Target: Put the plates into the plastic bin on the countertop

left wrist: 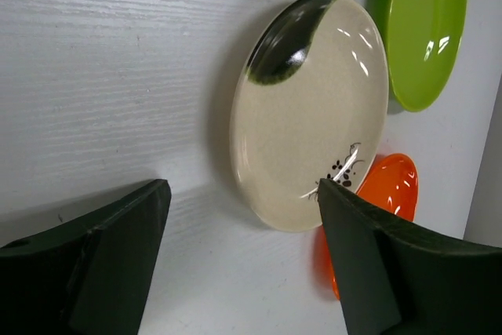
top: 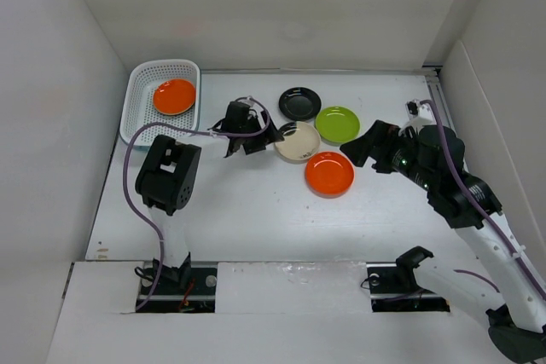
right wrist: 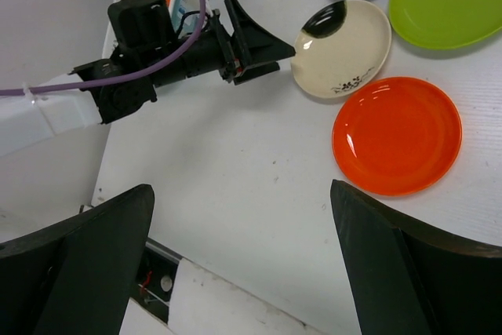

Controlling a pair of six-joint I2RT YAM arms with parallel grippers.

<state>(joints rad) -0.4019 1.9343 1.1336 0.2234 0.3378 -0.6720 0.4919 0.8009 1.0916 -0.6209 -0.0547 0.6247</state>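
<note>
The left gripper [left wrist: 243,272] is held with its jaws apart and nothing clamped. The cream plate [left wrist: 310,115] lies just ahead, at the right fingertip. The right gripper [right wrist: 243,264] is likewise spread and empty, with an orange plate [right wrist: 397,135] ahead of it. A green plate [top: 337,124] and a black plate [top: 299,103] lie close by on the matte white countertop [top: 247,210]. A second orange plate [top: 174,96] is set in the bin [top: 132,108] at the far left corner. The surface is enclosed by white wall panels [top: 256,6].
</note>
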